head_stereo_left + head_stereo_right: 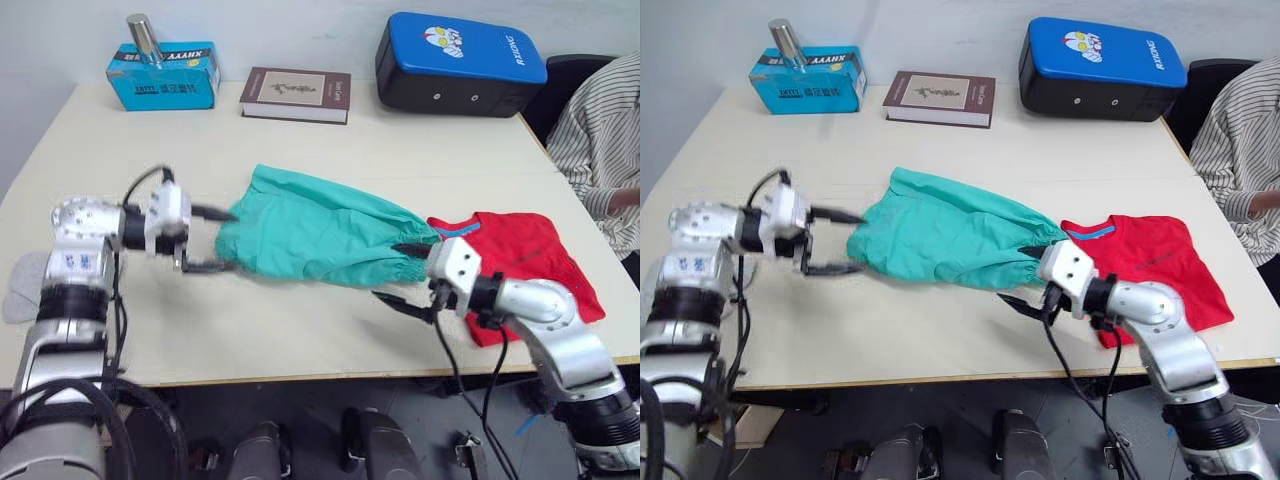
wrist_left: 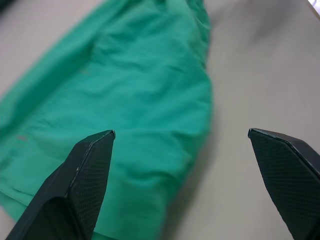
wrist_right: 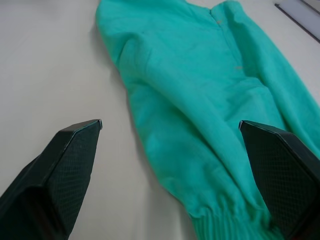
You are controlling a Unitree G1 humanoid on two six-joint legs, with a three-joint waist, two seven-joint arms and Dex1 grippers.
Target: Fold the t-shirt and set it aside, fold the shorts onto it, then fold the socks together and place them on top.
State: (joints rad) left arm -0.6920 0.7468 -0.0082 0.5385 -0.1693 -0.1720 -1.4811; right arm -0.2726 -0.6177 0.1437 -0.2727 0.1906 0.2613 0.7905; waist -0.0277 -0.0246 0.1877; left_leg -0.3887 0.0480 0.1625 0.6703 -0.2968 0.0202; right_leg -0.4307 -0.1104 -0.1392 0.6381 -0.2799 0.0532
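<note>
Two open grippers flank the teal shorts [image 1: 315, 238] on a beige table [image 1: 300, 330] — neither has hold of any cloth.

Nearest, the right gripper [image 1: 408, 277] has its black fingers spread wide at the gathered waistband end, one fingertip over the fabric, the other above bare tabletop. The left gripper [image 1: 212, 240] is equally wide at the opposite end, its fingertips just at the shorts' edge. The shorts lie crumpled, their waistband overlapping the red t-shirt [image 1: 530, 265] — lying folded to the right. Farther back stand a brown book [image 1: 296, 94], a blue box [image 1: 165, 73] and a blue-and-black case [image 1: 458, 62].
</note>
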